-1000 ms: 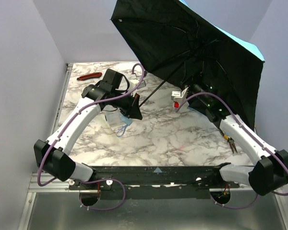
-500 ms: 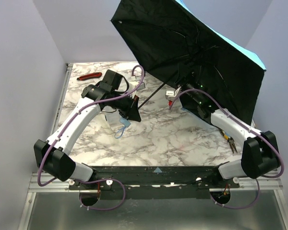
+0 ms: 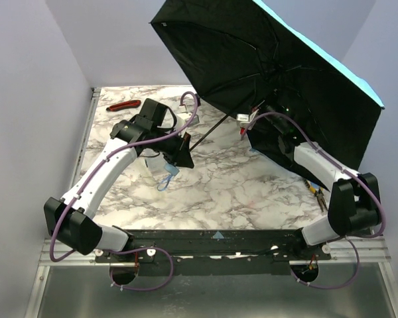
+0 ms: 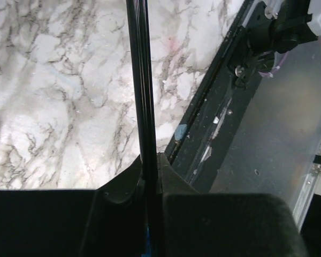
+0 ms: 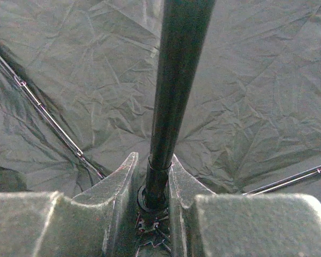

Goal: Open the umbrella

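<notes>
Right wrist view first: the right pincer [image 5: 153,163] is clenched on the umbrella's black shaft [image 5: 176,64], a finger either side of the collar where the ribs gather. The black underside of the canopy [image 5: 246,107] fills everything beyond. Over on the left wrist, the left pincer [image 4: 150,163] is grasping the same shaft low down, with the marble bench [image 4: 53,96] behind it. From the top, the umbrella [image 3: 265,59] stands spread and tilted over the far right of the bench, its sky-blue edge showing on the right. Its little blue handle [image 3: 170,173] hangs just near of the left pincer. It looks open, but I can't see whether that collar has latched. If it hasn't, letting go with the right would likely let the canopy sag back down the shaft. The big canopy also leans out past the bench's right edge, and its leverage could twist the thin shaft in the left grip. Against half a second ago, the canopy has swung further right and flattened out, and the right arm has moved sideways beneath it.
</notes>
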